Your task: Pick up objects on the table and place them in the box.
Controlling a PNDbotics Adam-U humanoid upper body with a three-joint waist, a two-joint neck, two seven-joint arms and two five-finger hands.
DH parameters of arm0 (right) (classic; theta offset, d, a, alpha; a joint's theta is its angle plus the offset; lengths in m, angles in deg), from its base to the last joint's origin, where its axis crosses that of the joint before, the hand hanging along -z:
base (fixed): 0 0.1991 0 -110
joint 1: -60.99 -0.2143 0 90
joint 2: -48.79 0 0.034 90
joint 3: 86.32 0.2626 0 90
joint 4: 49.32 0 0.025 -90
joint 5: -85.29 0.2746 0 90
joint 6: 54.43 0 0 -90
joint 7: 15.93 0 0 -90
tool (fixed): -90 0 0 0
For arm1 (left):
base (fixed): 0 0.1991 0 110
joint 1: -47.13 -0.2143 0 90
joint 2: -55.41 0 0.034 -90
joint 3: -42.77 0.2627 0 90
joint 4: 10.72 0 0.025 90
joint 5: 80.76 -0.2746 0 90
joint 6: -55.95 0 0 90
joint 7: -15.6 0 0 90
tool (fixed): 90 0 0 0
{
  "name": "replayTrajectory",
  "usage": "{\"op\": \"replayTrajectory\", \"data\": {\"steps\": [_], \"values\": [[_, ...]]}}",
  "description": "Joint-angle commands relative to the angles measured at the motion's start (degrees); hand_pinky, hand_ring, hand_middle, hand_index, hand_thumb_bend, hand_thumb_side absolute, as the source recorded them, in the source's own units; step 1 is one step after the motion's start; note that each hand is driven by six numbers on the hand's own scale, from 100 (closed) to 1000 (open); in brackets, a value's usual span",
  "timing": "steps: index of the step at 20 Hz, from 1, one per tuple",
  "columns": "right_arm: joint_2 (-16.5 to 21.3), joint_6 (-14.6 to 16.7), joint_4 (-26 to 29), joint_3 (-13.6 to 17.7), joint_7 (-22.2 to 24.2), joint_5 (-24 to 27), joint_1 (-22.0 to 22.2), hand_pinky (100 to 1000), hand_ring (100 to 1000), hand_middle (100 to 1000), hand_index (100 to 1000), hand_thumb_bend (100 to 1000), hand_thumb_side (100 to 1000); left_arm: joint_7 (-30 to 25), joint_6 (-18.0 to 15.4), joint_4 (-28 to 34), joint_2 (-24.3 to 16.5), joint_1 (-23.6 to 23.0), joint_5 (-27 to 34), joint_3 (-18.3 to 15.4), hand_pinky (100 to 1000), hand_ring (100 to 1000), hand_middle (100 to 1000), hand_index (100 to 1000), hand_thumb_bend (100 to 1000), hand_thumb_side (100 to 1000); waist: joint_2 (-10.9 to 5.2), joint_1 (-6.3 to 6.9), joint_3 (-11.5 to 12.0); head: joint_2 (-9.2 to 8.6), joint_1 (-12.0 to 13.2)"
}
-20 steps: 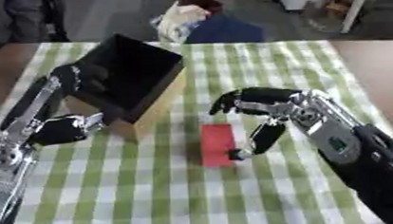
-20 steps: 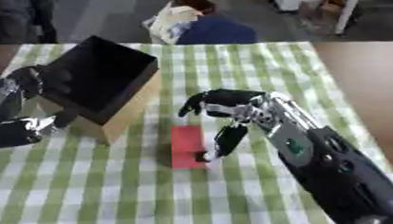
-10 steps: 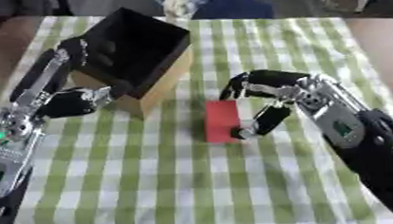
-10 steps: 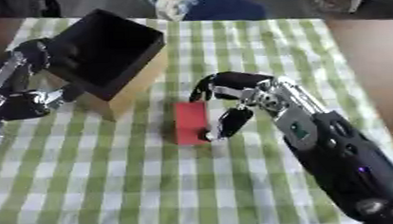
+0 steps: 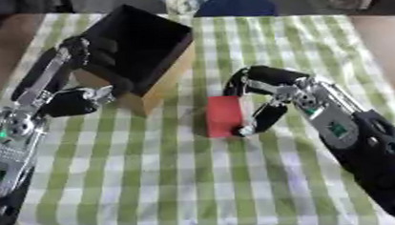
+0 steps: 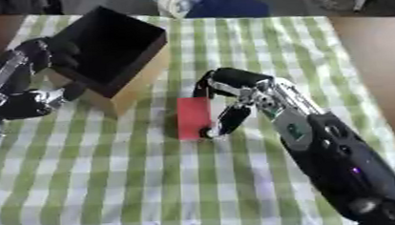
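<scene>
Resting on green-checked tabletop (image 5: 262,178), red block (image 5: 224,115) is pinched by right hand (image 5: 263,95): curled fingers (image 5: 241,81) arched over block's far end, thumb (image 5: 264,118) pressed at its near right corner. Block lies just left of right hand, near box corner but apart from it. Black-lined box (image 5: 139,45) is beside open left hand (image 5: 107,58), fingers raised over its left wall. Box stands open-topped, up-left of right hand. Blue and white items seen at far tabletop edge, not identifiable.
</scene>
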Motion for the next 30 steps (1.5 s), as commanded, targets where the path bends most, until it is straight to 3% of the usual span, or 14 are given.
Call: {"op": "replayTrajectory", "data": {"steps": [1,7,17,23,30], "values": [[0.51,0.20,-0.16,0.72,-2.26,-1.04,-0.82,657,606,493,598,464,124,-0.18,-0.04,0.66,-0.58,0.77,0.18,-0.21,756,671,704,774,669,502,-0.60,0.21,0.08,-0.18,-0.30],[2.50,-0.10,1.90,1.08,-5.08,1.57,-2.76,649,585,464,571,430,100,0.30,-0.09,1.12,-0.58,0.93,0.27,-0.70,756,672,704,773,663,501,-0.60,0.03,0.29,-0.63,-0.33],[8.71,-2.66,6.40,2.35,-2.41,10.63,-9.28,651,583,470,579,420,100,3.79,0.38,3.59,-0.71,1.22,0.48,-3.61,755,672,703,771,665,488,-0.83,-0.58,2.44,-1.32,-0.76],[10.67,-4.15,3.15,4.55,-2.81,12.49,-13.82,654,582,476,584,419,100,3.59,0.07,5.39,-0.44,2.68,1.22,-2.97,757,673,703,769,667,483,-0.37,-0.96,6.16,-2.26,-2.91],[8.88,-2.62,-3.95,7.49,-6.34,7.84,-18.33,670,591,483,595,410,100,2.70,-0.22,7.54,1.49,6.13,2.77,-1.68,759,675,703,769,667,477,1.35,-1.17,12.03,-5.01,-7.84]]}}
